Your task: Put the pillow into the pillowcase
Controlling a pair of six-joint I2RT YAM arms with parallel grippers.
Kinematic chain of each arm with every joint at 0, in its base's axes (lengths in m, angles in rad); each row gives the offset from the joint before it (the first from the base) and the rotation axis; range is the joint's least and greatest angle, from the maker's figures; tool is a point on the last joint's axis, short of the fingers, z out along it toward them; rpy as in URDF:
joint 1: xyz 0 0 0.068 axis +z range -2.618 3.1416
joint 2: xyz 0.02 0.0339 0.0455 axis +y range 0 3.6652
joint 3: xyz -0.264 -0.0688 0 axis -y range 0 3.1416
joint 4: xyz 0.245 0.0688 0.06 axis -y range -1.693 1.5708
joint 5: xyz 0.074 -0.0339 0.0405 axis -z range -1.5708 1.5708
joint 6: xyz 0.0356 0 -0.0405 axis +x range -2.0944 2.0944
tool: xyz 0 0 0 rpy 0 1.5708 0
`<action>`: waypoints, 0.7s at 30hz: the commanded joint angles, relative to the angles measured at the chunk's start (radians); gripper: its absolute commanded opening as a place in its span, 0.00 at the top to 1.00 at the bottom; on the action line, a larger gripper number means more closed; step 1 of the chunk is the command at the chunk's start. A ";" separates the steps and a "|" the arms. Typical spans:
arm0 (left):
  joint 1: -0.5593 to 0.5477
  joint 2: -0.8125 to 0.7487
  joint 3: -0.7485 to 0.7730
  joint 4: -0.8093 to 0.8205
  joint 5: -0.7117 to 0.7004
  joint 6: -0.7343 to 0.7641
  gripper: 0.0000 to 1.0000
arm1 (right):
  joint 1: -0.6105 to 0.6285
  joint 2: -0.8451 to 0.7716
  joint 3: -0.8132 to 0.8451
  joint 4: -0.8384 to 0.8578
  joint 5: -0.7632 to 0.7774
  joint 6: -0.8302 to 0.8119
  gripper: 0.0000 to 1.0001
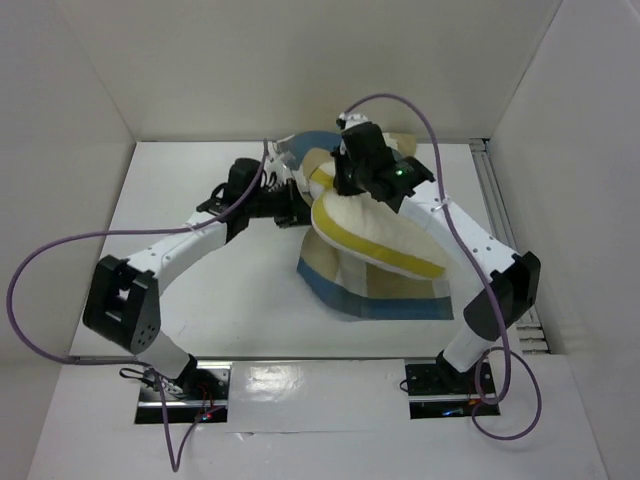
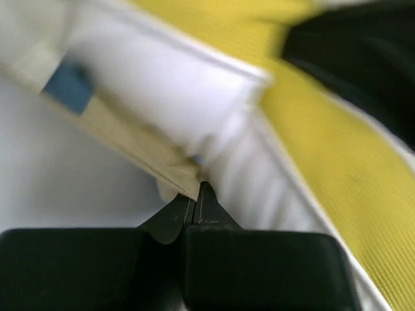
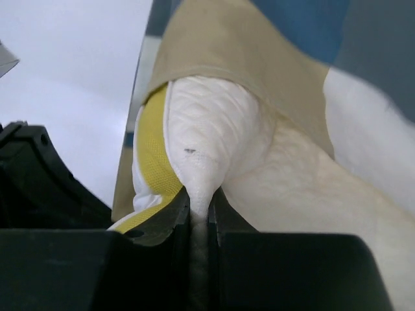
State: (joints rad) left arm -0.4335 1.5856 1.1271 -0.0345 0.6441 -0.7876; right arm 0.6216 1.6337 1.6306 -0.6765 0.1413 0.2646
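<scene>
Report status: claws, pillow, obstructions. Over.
Left claw shut at pillowcase edge, grip unclear. Right claw shut on pillow corner. Pillow mostly outside. Nothing blocking.

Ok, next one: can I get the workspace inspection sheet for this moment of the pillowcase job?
Surface: white table.
Job's things: pillow lies on the pillowcase, far end under the case's edge, most of it outside.
Clutter: nothing seen.
Grippers: left gripper shut, seemingly pinching the pillowcase hem; right gripper shut on a pillow corner.
Cables: purple cables loop beside each arm.
Surroundings: white walls on three sides; metal rail at the table's right edge.
</scene>
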 commanded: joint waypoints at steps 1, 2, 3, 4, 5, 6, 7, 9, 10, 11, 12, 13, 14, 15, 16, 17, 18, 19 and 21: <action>-0.022 -0.154 0.128 0.071 0.126 -0.044 1.00 | 0.078 -0.037 0.219 0.045 0.109 -0.079 1.00; -0.022 -0.179 0.114 0.080 0.144 -0.062 1.00 | 0.107 -0.037 0.198 0.045 0.127 -0.079 1.00; -0.022 -0.203 0.091 0.099 0.158 -0.076 1.00 | 0.156 -0.016 0.158 0.055 0.127 -0.079 1.00; -0.022 -0.260 0.061 0.117 0.170 -0.106 1.00 | 0.170 -0.003 0.102 0.110 0.127 -0.053 1.00; -0.022 -0.291 -0.025 0.166 0.180 -0.126 1.00 | 0.170 0.017 -0.019 0.150 0.091 -0.038 1.00; -0.033 -0.321 -0.077 0.197 0.189 -0.148 1.00 | 0.170 0.041 -0.075 0.193 0.077 -0.018 1.00; -0.033 -0.349 -0.131 0.223 0.199 -0.180 1.00 | 0.132 0.108 -0.122 0.280 0.060 0.019 1.00; -0.033 -0.429 -0.294 0.265 0.209 -0.202 1.00 | 0.100 0.187 -0.175 0.340 0.023 0.053 1.00; -0.042 -0.456 -0.349 0.277 0.218 -0.214 1.00 | 0.077 0.252 -0.175 0.368 0.006 0.065 1.00; -0.042 -0.514 -0.401 0.292 0.218 -0.246 1.00 | 0.076 0.276 -0.175 0.379 -0.003 0.076 1.00; -0.042 -0.541 -0.494 0.310 0.229 -0.265 1.00 | 0.076 0.293 -0.163 0.390 -0.026 0.090 1.00; -0.053 -0.567 -0.528 0.324 0.229 -0.275 1.00 | 0.066 0.320 -0.150 0.402 -0.035 0.090 1.00; -0.053 -0.590 -0.549 0.306 0.229 -0.275 1.00 | 0.066 0.331 -0.129 0.402 -0.046 0.099 1.00; -0.053 -0.613 -0.561 0.279 0.215 -0.263 1.00 | 0.066 0.340 -0.108 0.402 -0.046 0.099 1.00; -0.053 -0.646 -0.561 0.239 0.206 -0.247 1.00 | 0.066 0.341 -0.071 0.393 -0.055 0.099 1.00; -0.053 -0.659 -0.546 0.167 0.191 -0.214 1.00 | 0.066 0.341 -0.052 0.393 -0.055 0.110 1.00; -0.053 -0.670 -0.532 0.138 0.180 -0.200 1.00 | 0.066 0.341 -0.031 0.393 -0.046 0.110 1.00; -0.053 -0.670 -0.505 0.108 0.169 -0.200 1.00 | 0.056 0.341 0.013 0.384 -0.028 0.110 1.00; -0.053 -0.659 -0.466 0.099 0.169 -0.167 1.00 | 0.056 0.351 0.079 0.358 0.007 0.096 1.00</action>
State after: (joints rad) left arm -0.4591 0.9844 0.5465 0.0078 0.6449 -0.9710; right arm 0.7143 2.0018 1.5917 -0.4152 0.0185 0.3695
